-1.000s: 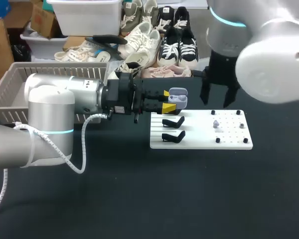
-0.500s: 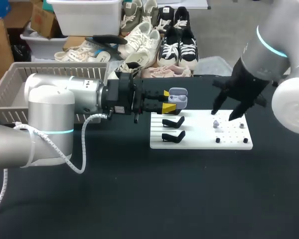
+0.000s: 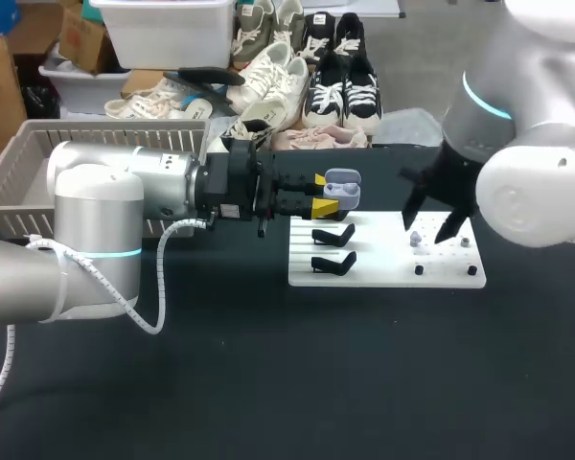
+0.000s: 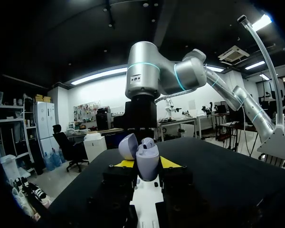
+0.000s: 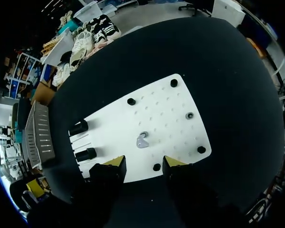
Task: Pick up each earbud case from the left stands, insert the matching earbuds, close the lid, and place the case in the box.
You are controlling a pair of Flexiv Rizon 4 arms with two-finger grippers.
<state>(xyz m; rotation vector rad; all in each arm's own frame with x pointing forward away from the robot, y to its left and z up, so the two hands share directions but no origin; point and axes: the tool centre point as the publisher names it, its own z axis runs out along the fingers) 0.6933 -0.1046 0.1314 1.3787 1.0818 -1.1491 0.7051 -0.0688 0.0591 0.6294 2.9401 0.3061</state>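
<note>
Pinching the open-lidded earbud case (image 3: 342, 188) in the left gripper (image 3: 318, 195), up by the black stands (image 3: 333, 236) on the white board (image 3: 441, 273). Hovering the wide-spread right gripper (image 5: 143, 162) just above the lone earbud (image 5: 142, 140) lying there.

Basket (image 3: 19, 163) left of board (image 3: 383, 276), stands (image 3: 333, 261) on board, earbud (image 3: 416, 239) right of stands

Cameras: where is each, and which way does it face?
Head view: above and behind, facing down on the table; both arms show.
Left wrist view: on left arm, along left gripper holding case; right arm beyond.
Right wrist view: on right arm, down on white board; right gripper shows.
Shared: head and right wrist show the white board.
</note>
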